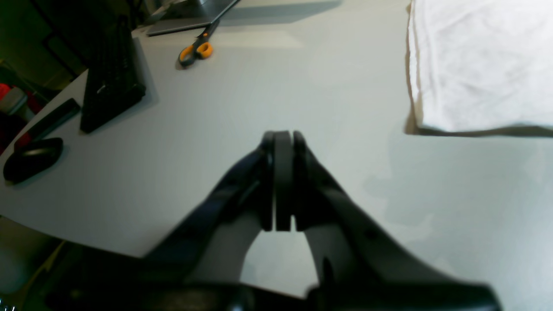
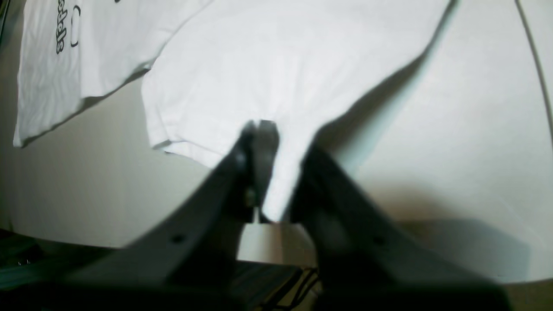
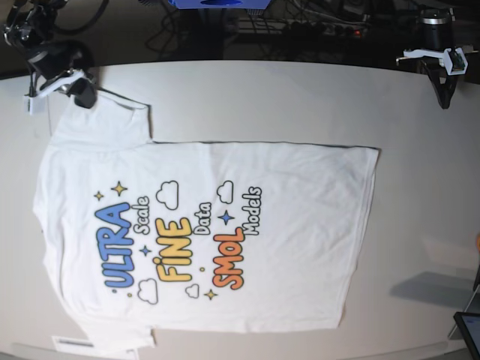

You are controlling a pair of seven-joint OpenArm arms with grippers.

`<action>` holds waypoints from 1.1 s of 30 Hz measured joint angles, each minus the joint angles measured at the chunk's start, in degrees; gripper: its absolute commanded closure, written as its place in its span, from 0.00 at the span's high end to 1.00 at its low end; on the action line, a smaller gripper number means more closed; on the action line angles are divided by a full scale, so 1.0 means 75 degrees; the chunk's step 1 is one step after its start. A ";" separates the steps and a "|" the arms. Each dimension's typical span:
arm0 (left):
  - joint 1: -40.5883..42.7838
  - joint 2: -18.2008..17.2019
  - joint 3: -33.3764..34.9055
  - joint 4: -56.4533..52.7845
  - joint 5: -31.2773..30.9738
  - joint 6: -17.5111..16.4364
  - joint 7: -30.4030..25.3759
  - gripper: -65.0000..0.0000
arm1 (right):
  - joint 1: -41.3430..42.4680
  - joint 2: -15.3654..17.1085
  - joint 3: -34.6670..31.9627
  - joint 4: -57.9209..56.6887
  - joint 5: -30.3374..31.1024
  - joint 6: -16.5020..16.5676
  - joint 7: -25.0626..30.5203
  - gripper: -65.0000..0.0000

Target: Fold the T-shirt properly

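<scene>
Soft, floppy T-shirt [image 3: 202,232] handles best by its hems; right gripper [image 2: 263,129] is pinching a sleeve, left gripper [image 1: 283,142] closed empty.

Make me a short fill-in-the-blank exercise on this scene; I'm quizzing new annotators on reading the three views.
1. The T-shirt lies spread on the table with its printed side facing ____.
2. The right gripper has its fingers closed on the shirt's ____.
3. The left gripper is shut and holds ____.
4. The scissors in the left wrist view have handles coloured ____.

Missing words: up; sleeve; nothing; orange
</scene>
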 measured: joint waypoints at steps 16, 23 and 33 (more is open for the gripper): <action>-0.1585 -0.0866 -0.0099 -0.0009 -0.3835 -0.1023 0.5630 0.70 | -0.0026 0.0015 -0.0023 0.0000 0.0000 0.0000 -0.0082 0.01; -0.2556 -0.0527 -0.0041 -0.0268 -0.4986 -0.1046 0.7137 0.70 | -0.0131 0.0015 -0.0038 0.0000 -0.0003 0.0003 -0.0079 0.01; -0.3520 -0.0542 0.0367 -0.1830 -0.5365 -0.1090 0.7324 0.70 | -0.0131 0.0015 -0.0050 0.0000 0.0000 0.0003 -0.0082 0.01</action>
